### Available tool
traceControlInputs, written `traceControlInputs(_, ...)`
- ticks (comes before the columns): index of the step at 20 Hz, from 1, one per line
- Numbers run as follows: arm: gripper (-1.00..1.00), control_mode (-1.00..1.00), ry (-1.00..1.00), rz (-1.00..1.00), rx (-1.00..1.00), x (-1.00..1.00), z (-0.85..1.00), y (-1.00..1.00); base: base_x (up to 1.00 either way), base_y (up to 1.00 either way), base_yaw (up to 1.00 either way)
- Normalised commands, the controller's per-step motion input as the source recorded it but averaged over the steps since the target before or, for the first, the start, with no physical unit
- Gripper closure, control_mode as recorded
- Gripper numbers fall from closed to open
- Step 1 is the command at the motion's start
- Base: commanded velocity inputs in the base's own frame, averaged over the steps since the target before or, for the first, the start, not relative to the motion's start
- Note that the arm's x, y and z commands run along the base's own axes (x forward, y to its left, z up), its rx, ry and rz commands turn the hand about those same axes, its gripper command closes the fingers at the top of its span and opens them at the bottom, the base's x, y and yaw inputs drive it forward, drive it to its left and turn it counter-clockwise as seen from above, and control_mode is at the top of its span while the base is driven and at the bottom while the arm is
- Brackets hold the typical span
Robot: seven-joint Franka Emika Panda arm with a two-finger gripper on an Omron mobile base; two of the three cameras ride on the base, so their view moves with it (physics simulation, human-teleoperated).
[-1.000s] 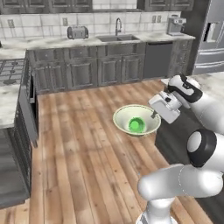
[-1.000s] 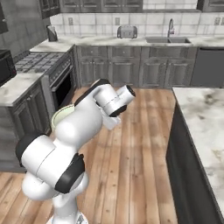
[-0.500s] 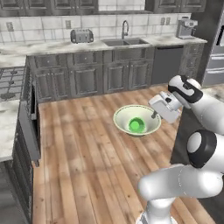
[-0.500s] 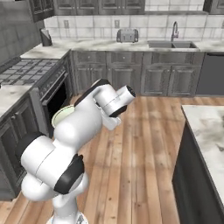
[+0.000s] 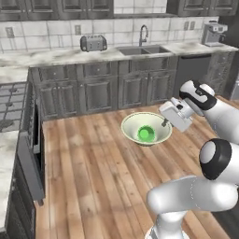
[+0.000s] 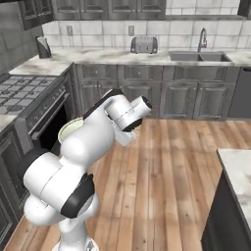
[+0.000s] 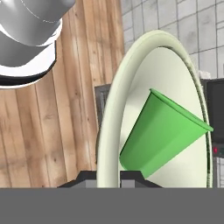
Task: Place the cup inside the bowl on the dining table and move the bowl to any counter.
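The pale cream-green bowl (image 5: 135,122) hangs tilted in the air over the wooden floor, with the green cup (image 5: 145,134) lying inside it. My gripper (image 5: 166,122) is shut on the bowl's right rim. In the hand view the bowl's rim (image 7: 106,131) runs up from between my gripper (image 7: 108,176), and the cup (image 7: 159,131) lies on its side in the bowl. From the right base view my arm hides most of the bowl (image 6: 68,128). The counter (image 5: 116,54) runs along the tiled back wall. A corner of the dining table (image 6: 238,169) shows at lower right.
A stove (image 5: 9,100) with an oven front stands at the left, beside another marble counter (image 5: 7,144). On the back counter are a toaster (image 5: 93,43), a sink (image 5: 142,49) and a coffee machine (image 5: 212,32). A dark object (image 6: 43,47) stands on the counter's left end.
The whole picture has shifted: the base has driven forward and the back counter has slid right and come nearer. The bowl with the cup stays in my shut gripper.
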Motion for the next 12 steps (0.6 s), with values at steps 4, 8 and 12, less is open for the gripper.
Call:
traceControlInputs(4,1.00,1.00,0.00,0.00,0.00,0.00,0.00,0.00,1.00,0.00,0.01)
traceControlInputs(8,1.00,1.00,0.00,0.00,0.00,0.00,0.00,0.00,1.00,0.00,0.00)
traceControlInputs(12,1.00,1.00,0.00,0.00,0.00,0.00,0.00,0.00,1.00,0.08,0.00)
